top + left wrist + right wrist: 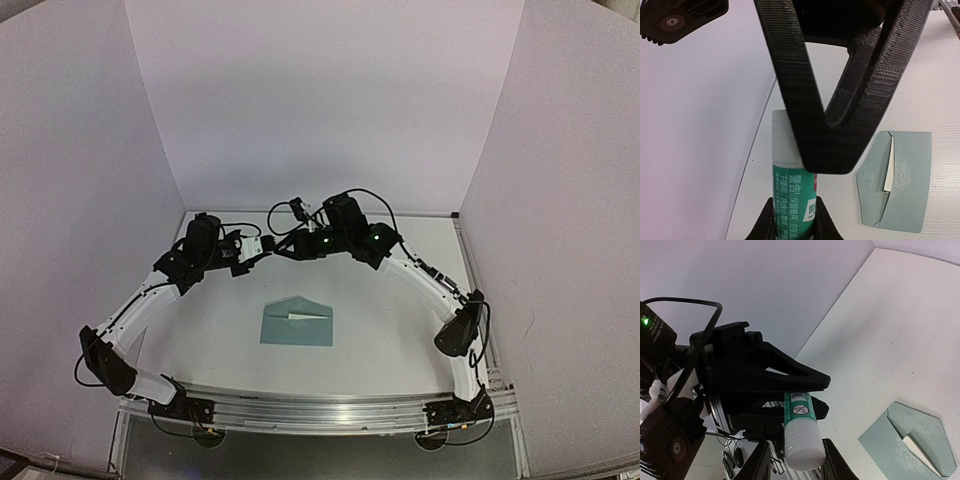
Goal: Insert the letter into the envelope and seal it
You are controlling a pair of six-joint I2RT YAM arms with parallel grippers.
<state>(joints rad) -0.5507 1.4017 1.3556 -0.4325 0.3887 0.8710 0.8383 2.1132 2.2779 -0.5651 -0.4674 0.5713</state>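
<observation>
The teal envelope (296, 322) lies flat on the table in front of both arms. It also shows in the left wrist view (905, 190) and the right wrist view (890, 440). A pale strip of the letter (888, 172) shows at the flap edge, and the rest is hidden inside. My left gripper (794, 226) is shut on the green body of a glue stick (792, 192), held above the back of the table. My right gripper (799, 462) is open, its fingers on either side of the stick's white cap (805, 440). The two grippers meet tip to tip (268, 248).
White walls enclose the table on the left, back and right. The table's back left edge (757, 145) runs just beyond the glue stick. The aluminium rail (320, 410) with both arm bases lines the near edge.
</observation>
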